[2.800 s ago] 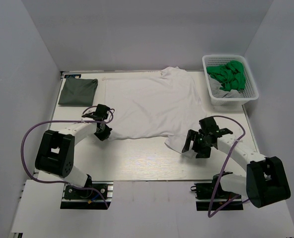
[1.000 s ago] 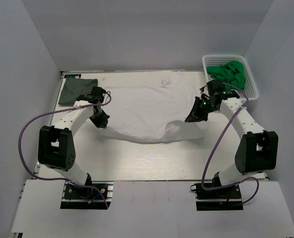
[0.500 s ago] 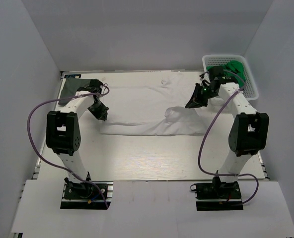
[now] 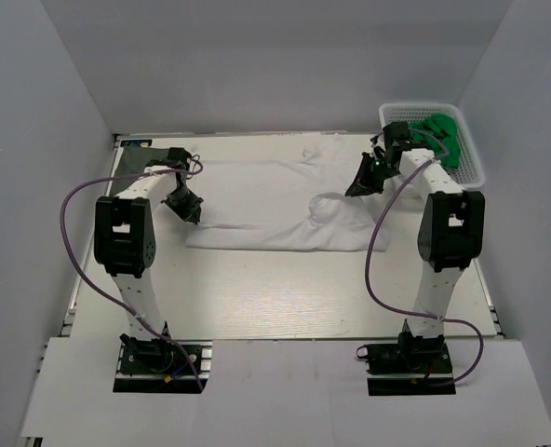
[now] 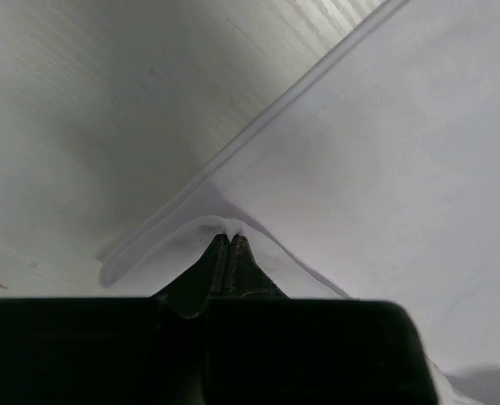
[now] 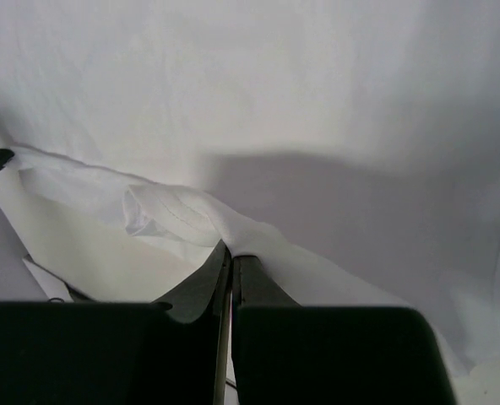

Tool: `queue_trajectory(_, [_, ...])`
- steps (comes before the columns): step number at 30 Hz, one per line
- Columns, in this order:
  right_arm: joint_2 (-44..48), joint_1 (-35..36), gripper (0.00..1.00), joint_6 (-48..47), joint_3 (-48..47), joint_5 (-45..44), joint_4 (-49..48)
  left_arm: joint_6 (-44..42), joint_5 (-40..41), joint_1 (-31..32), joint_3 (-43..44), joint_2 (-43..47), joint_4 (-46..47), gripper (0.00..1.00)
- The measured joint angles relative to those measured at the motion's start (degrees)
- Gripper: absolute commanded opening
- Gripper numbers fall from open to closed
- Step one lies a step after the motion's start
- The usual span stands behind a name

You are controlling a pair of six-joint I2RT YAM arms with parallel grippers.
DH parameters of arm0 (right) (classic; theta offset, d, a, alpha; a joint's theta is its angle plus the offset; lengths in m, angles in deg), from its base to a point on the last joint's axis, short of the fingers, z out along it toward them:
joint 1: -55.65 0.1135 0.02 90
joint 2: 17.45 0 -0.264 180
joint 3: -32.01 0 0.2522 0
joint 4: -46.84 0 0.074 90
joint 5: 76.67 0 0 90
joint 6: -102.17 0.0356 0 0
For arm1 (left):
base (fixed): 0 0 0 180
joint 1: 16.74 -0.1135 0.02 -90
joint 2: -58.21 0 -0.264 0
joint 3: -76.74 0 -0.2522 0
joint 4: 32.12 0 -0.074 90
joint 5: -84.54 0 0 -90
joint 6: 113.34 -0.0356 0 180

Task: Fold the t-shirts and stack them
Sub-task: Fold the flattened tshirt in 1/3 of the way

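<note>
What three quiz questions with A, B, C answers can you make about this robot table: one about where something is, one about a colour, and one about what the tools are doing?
1. Where does the basket stand?
A) at the far right corner of the table
B) at the near left corner
C) between the arm bases

2. What colour is the bright cloth in the basket?
A) red
B) green
C) yellow

3. What are the left tool and right tool doing?
A) both hang open above bare wood
B) both are shut on the white t-shirt
C) both hold the basket

Answers:
1 A, the top view shows it at the far right corner.
2 B, the cloth inside is plainly green.
3 B, each wrist view shows its tool pinched shut on white cloth.
</note>
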Motion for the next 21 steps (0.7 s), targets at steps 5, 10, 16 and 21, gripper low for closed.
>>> queue_trajectory(5, [-5.0, 0.0, 0.61, 0.2, -3.8, -3.3, -2.9, 1.2, 0.3, -0.9, 3.5, -3.3, -0.9, 1.00])
queue_trajectory(10, [-6.4, 0.0, 0.90, -2.7, -9.2, -6.1, -2.2, 2.1, 1.5, -1.6, 8.5, -3.2, -2.4, 1.00])
queue_trajectory(16, [3.9, 0.1, 0.90, -3.8, -0.6, -6.2, -5.0, 0.6, 2.8, -1.7, 8.2, 3.2, -2.8, 1.00])
queue_trajectory(21, [13.7, 0.2, 0.90, -3.3, 13.3, -5.0, -7.1, -2.3, -4.8, -1.2, 1.7, 10.4, 2.6, 1.00])
